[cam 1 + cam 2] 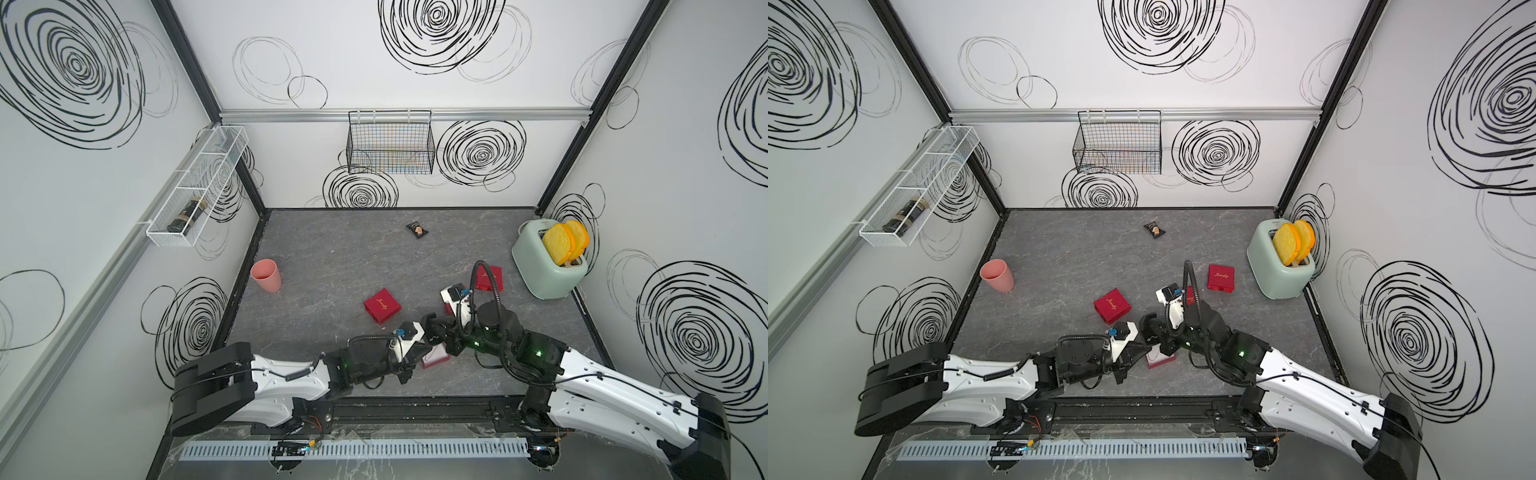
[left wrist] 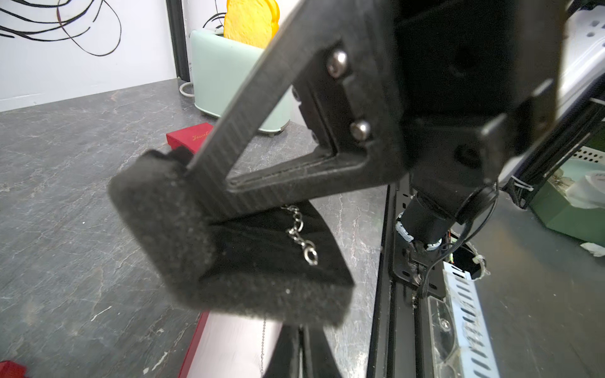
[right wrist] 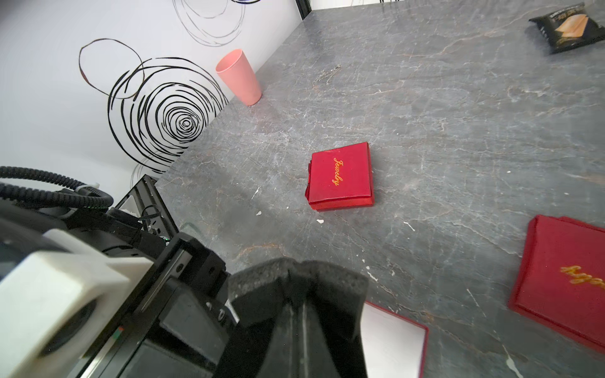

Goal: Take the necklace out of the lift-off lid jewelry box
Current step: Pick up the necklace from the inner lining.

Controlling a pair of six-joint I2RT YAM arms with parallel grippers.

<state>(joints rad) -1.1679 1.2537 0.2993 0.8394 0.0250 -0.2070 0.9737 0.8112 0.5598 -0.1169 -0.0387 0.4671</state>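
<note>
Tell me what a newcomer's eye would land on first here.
The mint toaster with two yellow toast slices, at the far right corner of the table, stands out most. Next, a closed red box sits mid-table. Near the front, the right gripper pinches the necklace above the open box.

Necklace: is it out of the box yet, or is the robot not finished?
Nearly. Done: the box is open and shows white inside. In hand: the right gripper is shut on the necklace, and a thin strand of it dangles over the open box. Left: lift the chain clear of the box and, probably, set it down on the table.
</note>
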